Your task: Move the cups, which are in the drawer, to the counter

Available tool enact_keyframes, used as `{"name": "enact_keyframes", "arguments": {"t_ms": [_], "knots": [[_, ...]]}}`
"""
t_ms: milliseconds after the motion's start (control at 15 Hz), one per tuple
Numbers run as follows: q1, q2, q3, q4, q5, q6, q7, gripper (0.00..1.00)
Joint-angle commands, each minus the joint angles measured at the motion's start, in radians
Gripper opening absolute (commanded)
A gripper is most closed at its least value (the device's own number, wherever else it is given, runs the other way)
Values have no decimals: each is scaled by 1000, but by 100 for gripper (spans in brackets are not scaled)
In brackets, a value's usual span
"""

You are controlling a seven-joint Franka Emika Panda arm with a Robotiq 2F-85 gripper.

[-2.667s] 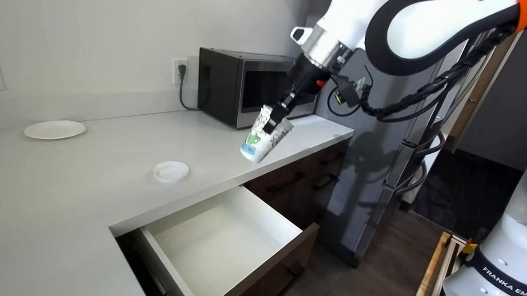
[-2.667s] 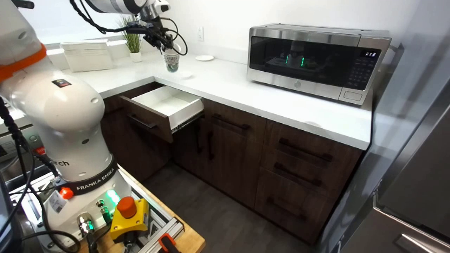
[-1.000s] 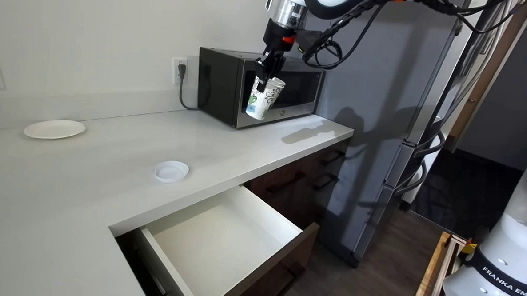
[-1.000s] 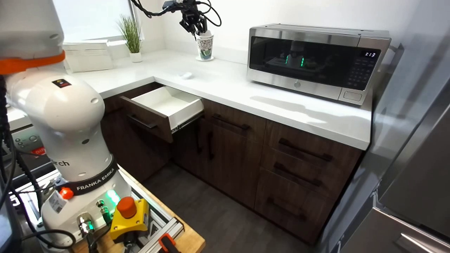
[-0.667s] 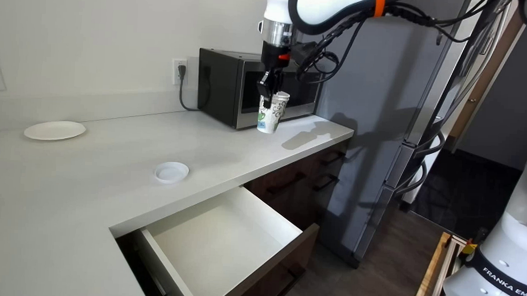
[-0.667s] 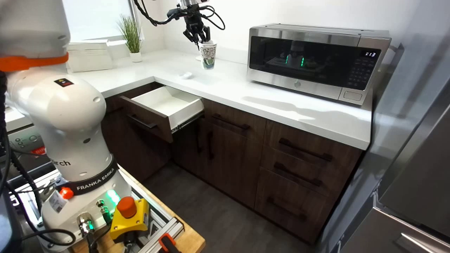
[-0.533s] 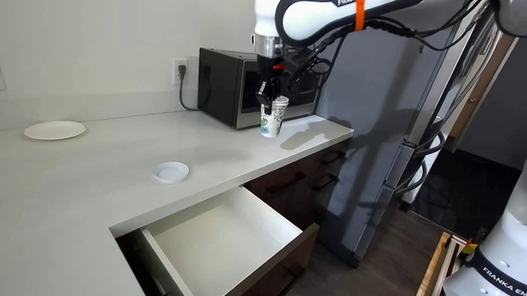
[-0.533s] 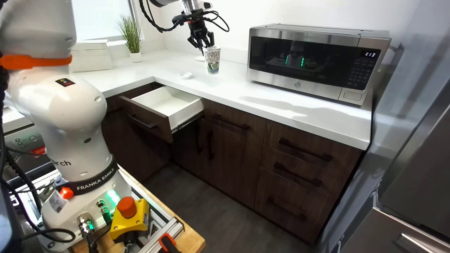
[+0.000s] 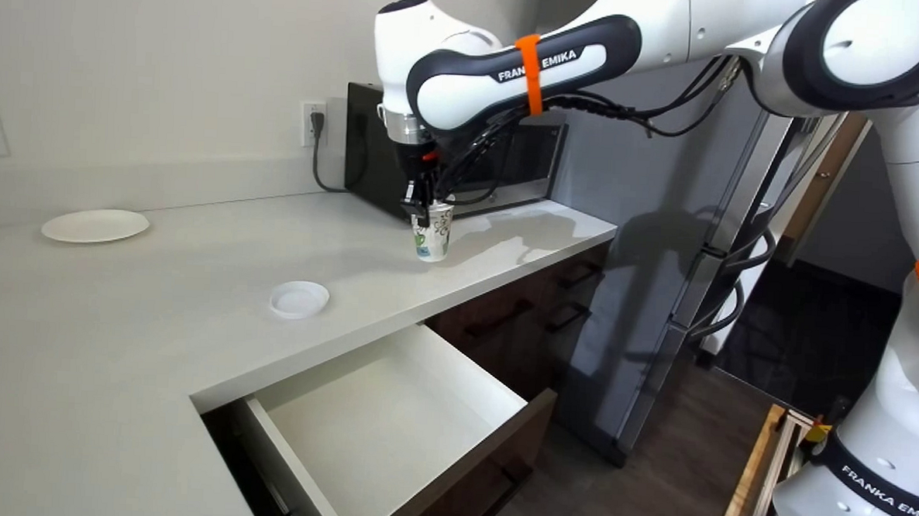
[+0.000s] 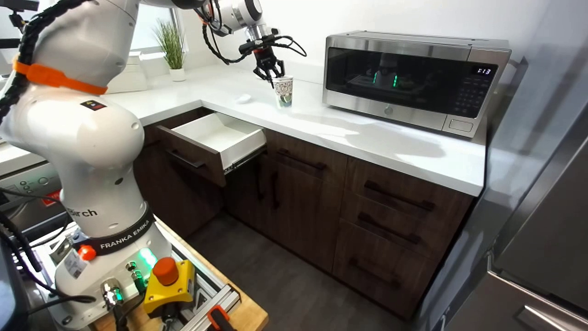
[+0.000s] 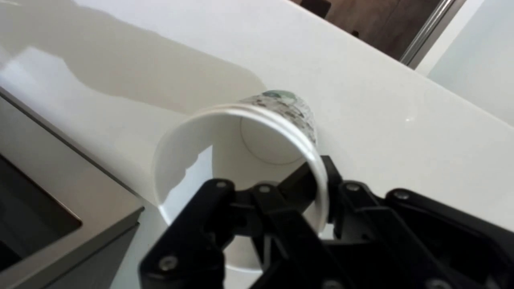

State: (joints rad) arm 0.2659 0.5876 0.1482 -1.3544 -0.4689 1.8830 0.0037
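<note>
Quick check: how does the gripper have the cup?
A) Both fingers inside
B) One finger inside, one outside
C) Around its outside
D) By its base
B: in the wrist view the gripper pinches the rim of the cup, one finger inside and one outside.

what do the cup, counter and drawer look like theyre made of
Cup: likely paper, smooth, printed outside, white inside with a rounded rim; plastic is possible.
Counter: perhaps quartz or laminate, given its smooth white surface and soft sheen.
Drawer: wood or laminate front by its matte dark brown look; white inside, perhaps coated board.
</note>
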Motion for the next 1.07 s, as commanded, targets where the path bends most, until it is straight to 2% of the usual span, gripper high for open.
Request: {"name": "enact_keyframes", "arguments": {"t_ms": [0,333,467,533,1000], "knots": [[53,62,-12,93,10,45,-46,2],[74,88,-9,134,48,148,-53,2],[50,93,20,131,62,175,-50,2],[66,99,-4,143,90,175,-61,2],[66,119,-17,161,149,151,-76,2]]}}
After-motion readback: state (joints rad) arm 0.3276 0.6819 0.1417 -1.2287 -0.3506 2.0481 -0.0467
